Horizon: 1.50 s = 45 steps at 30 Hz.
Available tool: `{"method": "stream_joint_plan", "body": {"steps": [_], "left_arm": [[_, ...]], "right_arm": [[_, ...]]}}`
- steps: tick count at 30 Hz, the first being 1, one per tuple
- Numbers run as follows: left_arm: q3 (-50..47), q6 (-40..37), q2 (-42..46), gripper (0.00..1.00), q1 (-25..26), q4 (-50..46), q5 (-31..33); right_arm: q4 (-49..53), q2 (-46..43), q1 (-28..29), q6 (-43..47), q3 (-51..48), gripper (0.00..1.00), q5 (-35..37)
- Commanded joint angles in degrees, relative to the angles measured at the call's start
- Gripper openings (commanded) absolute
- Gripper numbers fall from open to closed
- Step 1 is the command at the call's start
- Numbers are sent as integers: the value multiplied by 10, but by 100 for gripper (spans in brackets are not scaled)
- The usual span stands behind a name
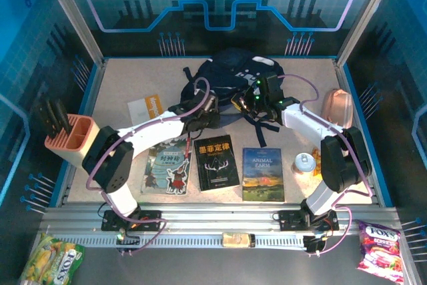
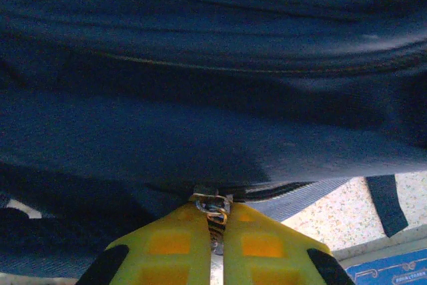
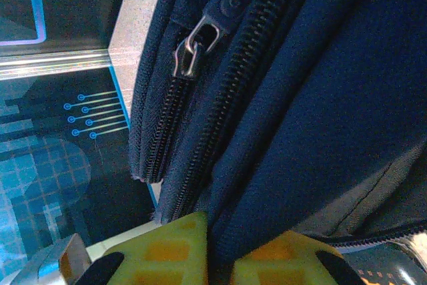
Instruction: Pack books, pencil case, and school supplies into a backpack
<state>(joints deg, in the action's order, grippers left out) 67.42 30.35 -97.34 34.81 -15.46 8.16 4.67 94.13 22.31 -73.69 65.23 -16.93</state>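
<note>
Your left gripper (image 2: 215, 221) has its yellow fingers pressed together on a small metal zipper pull (image 2: 213, 206) at the lower edge of the backpack (image 2: 200, 98), whose navy fabric bulges above the fingertips. Your right gripper (image 3: 223, 231) is pinching a thick fold of the same navy fabric, just beside 2 closed zipper tracks. From the top external camera, the backpack (image 1: 233, 71) lies at the far middle of the table (image 1: 120, 78), with the left gripper (image 1: 202, 117) at its near-left side and the right gripper (image 1: 257, 100) at its near-right side. 3 books lie flat in a row near the arm bases, all outside the bag: the grey-teal book (image 1: 167, 166), the black antler book (image 1: 217, 161) and the Animal Farm book (image 1: 263, 174). The pencil case (image 1: 338, 106) sits at the right edge of the table beside your right arm. The orange-yellow pad (image 1: 146, 107) lies left of the backpack, and a pink rack (image 1: 69, 137) stands at the left edge.
</note>
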Motion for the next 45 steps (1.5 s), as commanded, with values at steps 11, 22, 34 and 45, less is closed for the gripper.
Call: {"method": "stream_joint_plan", "body": {"steps": [11,22,34,45], "left_arm": [[22,-34,-25,24,-27,-46,-28],[24,-60,-17,5,-29,-57,-12],[-31,-143,37,0,-96,-29,-33],[14,-184,-2,0,-115,-47,-173]], "right_arm": [[-29,-30,-6,5,2,14,11],[-25,-31,-8,7,2,14,17],[-12,-42,-62,43,-28,14,35],[22,-29,-97,87,-35,23,38]]}}
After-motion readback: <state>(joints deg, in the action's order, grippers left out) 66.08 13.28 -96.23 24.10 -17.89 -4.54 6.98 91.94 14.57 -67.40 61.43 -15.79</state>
